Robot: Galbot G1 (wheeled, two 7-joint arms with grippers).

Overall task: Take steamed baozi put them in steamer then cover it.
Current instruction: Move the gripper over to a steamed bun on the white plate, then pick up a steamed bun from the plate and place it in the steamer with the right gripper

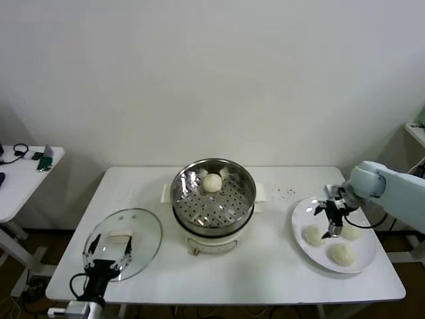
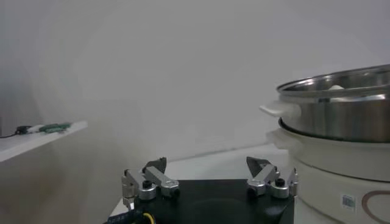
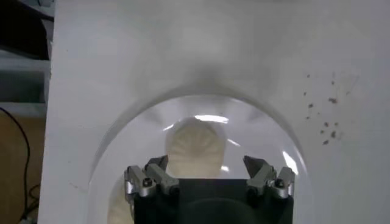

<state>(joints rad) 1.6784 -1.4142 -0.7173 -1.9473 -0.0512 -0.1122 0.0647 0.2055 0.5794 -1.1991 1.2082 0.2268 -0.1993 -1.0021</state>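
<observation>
While the head view gives the whole layout, only the right wrist view really shows how the right gripper (image 3: 206,165) sits: jaws spread apart, hanging right over one baozi (image 3: 201,148) on the white plate (image 3: 122,152), nothing pinched between them. From the head camera you can count three baozi on that plate (image 1: 302,216) near the table's right end, with the right gripper (image 1: 332,219) just above them, and a fourth bun (image 1: 212,182) already lying in the steamer (image 1: 213,197), toward its back wall. The left wrist view adds a side look at the steamer (image 2: 341,109) on its white base, a bit of the bun just peeking over the rim. The left gripper (image 1: 109,248) is held well above the table's front left corner, jaws wide apart and holding nothing, right at the near edge of the glass lid (image 1: 123,242) that lies flat on the table (image 1: 265,266). There's bare tabletop between steamer and plate, and more along the front edge. A small side table (image 1: 20,179) stands off to the left.
</observation>
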